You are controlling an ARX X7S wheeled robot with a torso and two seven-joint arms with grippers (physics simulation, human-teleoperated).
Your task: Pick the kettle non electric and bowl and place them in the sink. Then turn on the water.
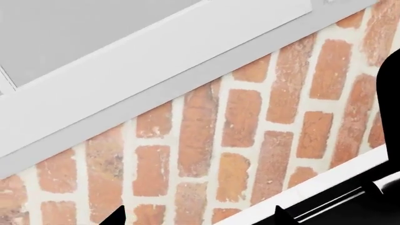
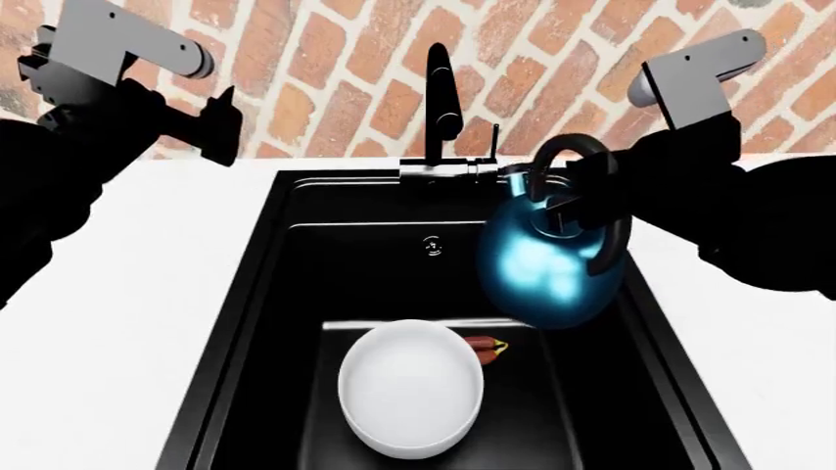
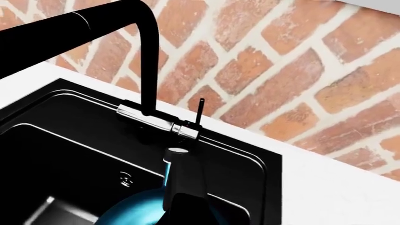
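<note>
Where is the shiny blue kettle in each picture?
Head view: the kettle hangs from the right gripper over the right side of the sink.
Right wrist view: only its blue top shows at the bottom edge, by its handle.
Left wrist view: not in it; just brick wall and a window frame.
Shared landmark: the black faucet in the head and right wrist views.

Kettle (image 2: 542,269) glossy teal-blue, black handle — bowl (image 2: 410,390) plain white — sink (image 2: 261,323) matte black — wall (image 1: 250,126) red brick.
</note>
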